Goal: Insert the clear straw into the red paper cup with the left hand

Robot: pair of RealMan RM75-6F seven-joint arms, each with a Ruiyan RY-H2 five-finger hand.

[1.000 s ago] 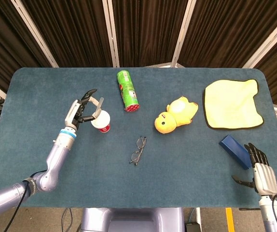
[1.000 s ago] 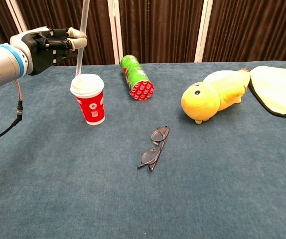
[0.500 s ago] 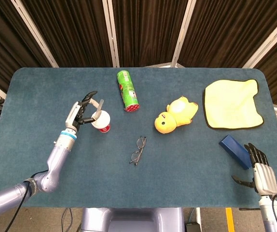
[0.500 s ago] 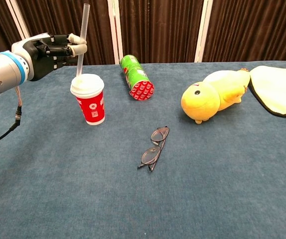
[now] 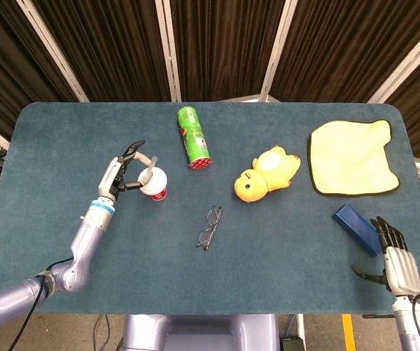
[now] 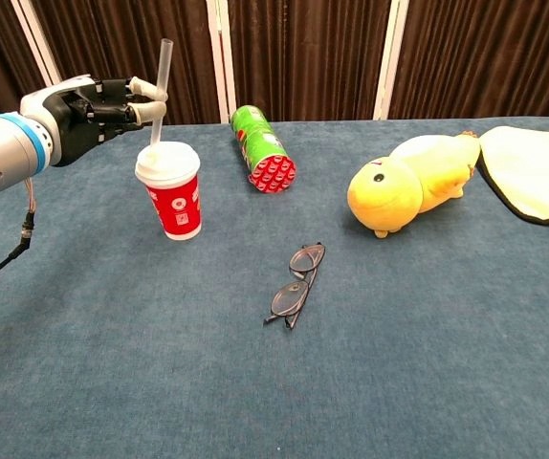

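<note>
Above the cup, the left hand pinches the straw around its middle. The lower end appears to enter the lid. Insertion looks largely done; seating and release remain. The right hand rests open, holding nothing.

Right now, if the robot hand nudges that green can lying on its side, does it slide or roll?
Likely rolls. The green can lies on its side, a smooth cylinder, so a sideways push should send it rolling; an end-on push at the red cap would more likely slide it. The table looks cloth-covered, which may slow it. Weight can't be judged.
</note>
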